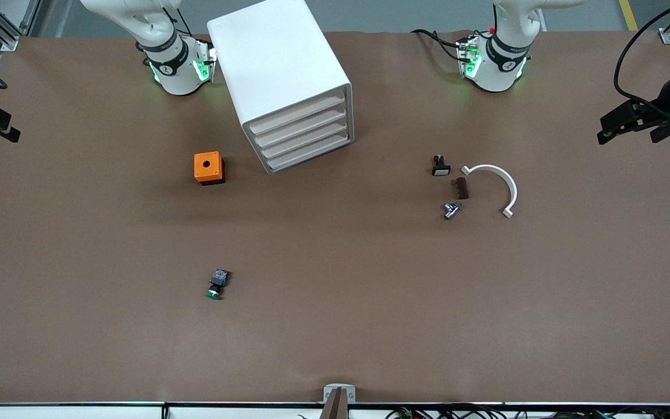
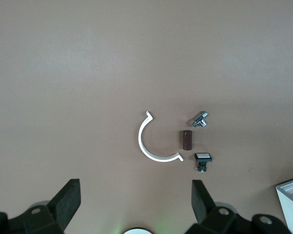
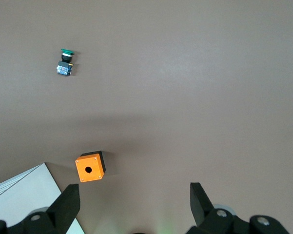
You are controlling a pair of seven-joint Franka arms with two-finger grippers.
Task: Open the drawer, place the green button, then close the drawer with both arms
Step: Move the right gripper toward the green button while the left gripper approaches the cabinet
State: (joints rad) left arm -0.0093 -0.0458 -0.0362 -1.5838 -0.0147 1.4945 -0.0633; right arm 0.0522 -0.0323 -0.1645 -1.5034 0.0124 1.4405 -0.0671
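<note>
The white cabinet (image 1: pixel 280 70) stands near the right arm's base, and its four drawers (image 1: pixel 303 137) are all shut. The button (image 1: pixel 217 285), green cap and black body, lies on its side on the table, nearer to the front camera than the orange box; it also shows in the right wrist view (image 3: pixel 65 62). My left gripper (image 2: pixel 135 202) is open and empty, high over the table near its own base. My right gripper (image 3: pixel 134 204) is open and empty, high over the table beside the cabinet (image 3: pixel 19 195). Both grippers show in the front view.
An orange box with a hole (image 1: pixel 209 167) sits beside the cabinet. Toward the left arm's end lie a black switch with white face (image 1: pixel 441 167), a brown block (image 1: pixel 462 188), a small metal part (image 1: pixel 452 209) and a white half ring (image 1: pixel 495 186).
</note>
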